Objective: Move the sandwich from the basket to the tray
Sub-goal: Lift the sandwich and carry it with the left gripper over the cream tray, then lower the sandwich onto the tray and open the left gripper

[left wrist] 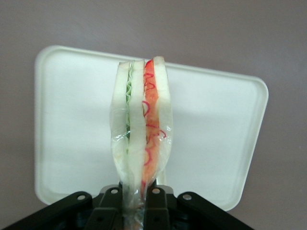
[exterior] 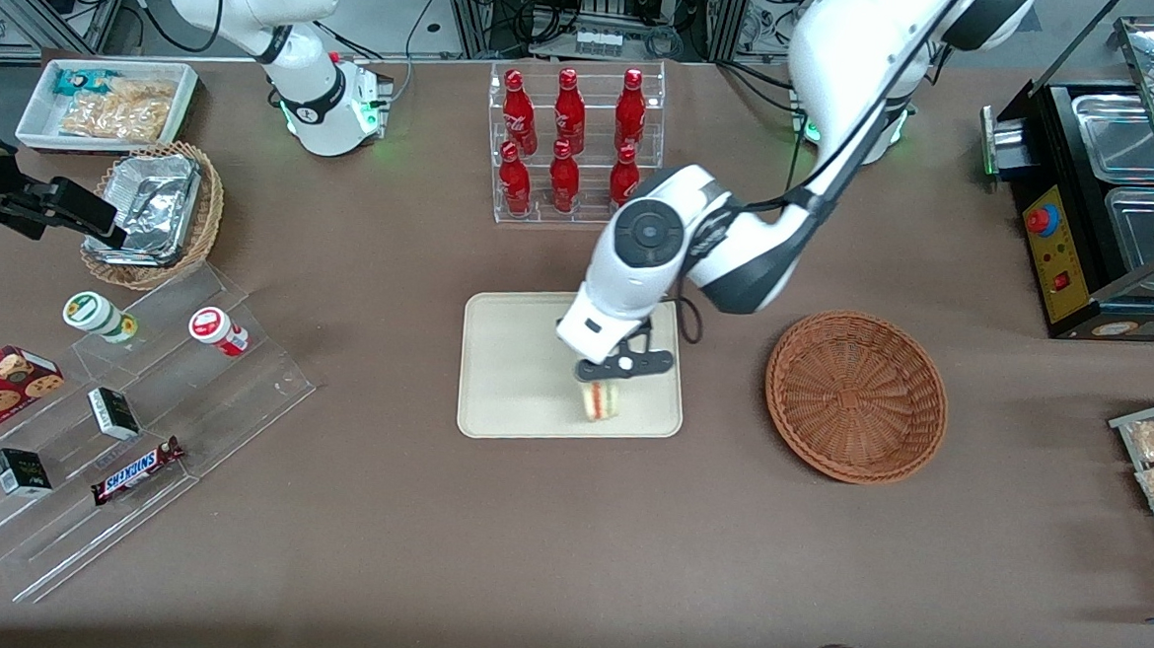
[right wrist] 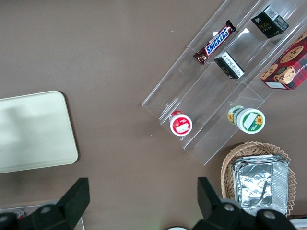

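The hand (exterior: 602, 383) is hanging over the tray (exterior: 505, 380), pinching the sandwich (exterior: 601, 400) upright by one end; its fingertips are hiding under the wrap. The basket (exterior: 856, 394) is sitting beside the tray on the surface (exterior: 526, 539), toward the working arm's end.

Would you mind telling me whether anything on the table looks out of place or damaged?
Only the crumpled foil tray in the tan wicker basket looks dented. The end effector is shut on the sandwich above the tray; the reddish-brown basket holds nothing.
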Robot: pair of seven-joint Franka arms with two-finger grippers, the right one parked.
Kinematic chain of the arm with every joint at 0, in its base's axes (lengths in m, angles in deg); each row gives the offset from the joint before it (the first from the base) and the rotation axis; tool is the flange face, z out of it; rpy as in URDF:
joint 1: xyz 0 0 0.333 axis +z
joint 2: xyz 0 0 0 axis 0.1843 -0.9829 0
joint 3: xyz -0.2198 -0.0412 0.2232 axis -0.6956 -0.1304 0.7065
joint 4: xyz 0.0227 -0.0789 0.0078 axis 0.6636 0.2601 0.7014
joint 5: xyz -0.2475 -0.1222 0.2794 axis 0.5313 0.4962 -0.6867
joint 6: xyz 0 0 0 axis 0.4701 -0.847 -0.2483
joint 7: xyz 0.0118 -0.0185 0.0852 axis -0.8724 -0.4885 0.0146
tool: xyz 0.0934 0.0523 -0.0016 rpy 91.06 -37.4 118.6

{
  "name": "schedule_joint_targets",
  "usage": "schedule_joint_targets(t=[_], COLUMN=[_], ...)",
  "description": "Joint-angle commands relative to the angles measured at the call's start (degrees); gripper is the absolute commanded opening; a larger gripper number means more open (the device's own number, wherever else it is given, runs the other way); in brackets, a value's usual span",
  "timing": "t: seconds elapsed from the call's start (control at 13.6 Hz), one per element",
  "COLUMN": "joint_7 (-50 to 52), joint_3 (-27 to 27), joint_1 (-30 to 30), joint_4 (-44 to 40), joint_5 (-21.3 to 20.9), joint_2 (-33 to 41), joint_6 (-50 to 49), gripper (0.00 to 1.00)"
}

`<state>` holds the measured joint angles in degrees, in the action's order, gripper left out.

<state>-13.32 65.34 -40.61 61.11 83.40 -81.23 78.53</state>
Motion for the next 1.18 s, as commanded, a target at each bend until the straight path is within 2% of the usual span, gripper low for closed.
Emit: schedule_joint_targets(t=[0.0,0.07,0.37,0.52,0.59,0.81,0.89,1.11], joint_7=[-0.5,0.0,-0.4,-0.5,-0.4,0.1,0.2,0.9], joint_3=[0.1,0.0,0.1,0.1,0.1,0.1,0.1,0.2], joint_1=[-2.7,-3.9,-4.6,-5.0,-5.2,-5.2,-5.2,-4.5], joint_4=[-3.1,-3.1,-3.0,-3.0,-3.0,-2.9,-2.9,-1.9], joint_5=[-4.0,-6.5,-7.3,-8.0,-8.6,-8.9,-8.9,-8.1], joint_2=[-4.1,-5.1,-7.3,-8.3,-9.0,-9.2,-8.8,-4.2], joint_6=[0.0,0.1,1.8,2.7,3.2,3.9,3.8,2.4], gripper=[0.08,0.08,0.10,0.16,0.22,0.91,0.99,1.00])
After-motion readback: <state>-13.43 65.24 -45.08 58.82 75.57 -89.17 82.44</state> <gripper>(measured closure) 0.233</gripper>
